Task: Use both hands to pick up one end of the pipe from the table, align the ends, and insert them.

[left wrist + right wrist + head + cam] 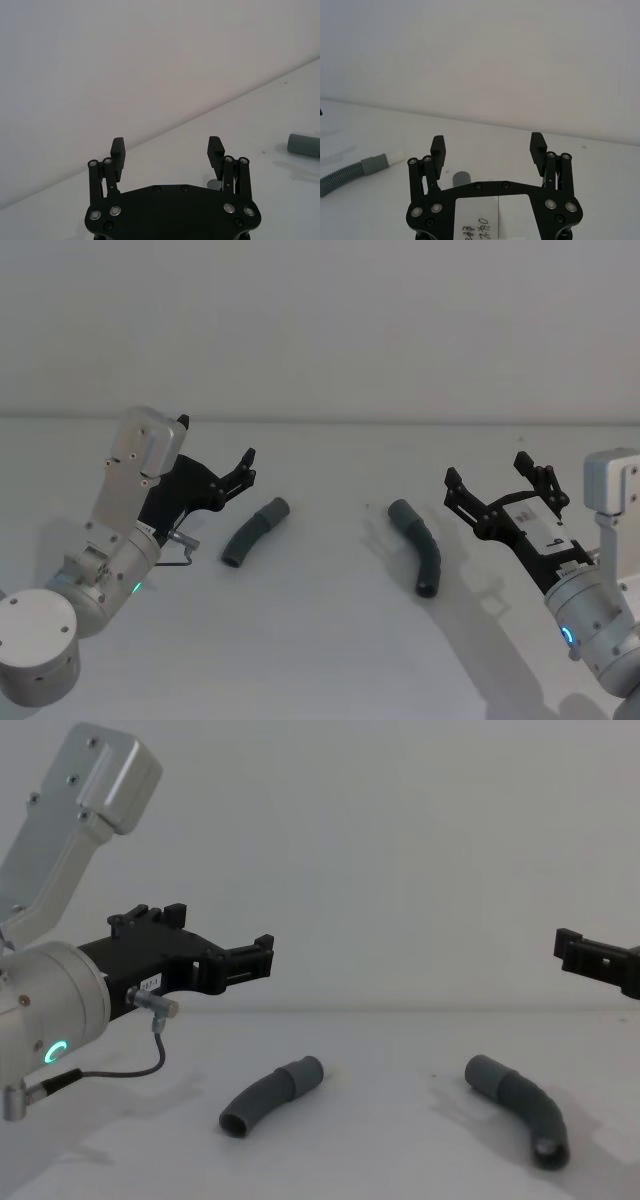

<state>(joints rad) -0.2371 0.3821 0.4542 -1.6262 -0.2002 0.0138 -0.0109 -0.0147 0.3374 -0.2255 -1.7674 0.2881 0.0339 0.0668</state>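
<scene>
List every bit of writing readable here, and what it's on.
White label on the right gripper: handwritten marks, cut off by the frame edge, not readable.
Small white sticker on the left gripper: print too small to read.
No other text.

The head camera is looking forward and down from above onto the plain white matte table (320, 660). The chest camera is looking across that same surface from low down, so both are sharing the two curved dark-grey ribbed hose pieces, the left hose piece (255, 531) and the right hose piece (418, 558). Each wrist camera is sitting close behind its own black plastic two-finger gripper, the left gripper (166, 147) and the right gripper (487, 142), facing out between spread fingers toward the pale wall (320, 320).
</scene>
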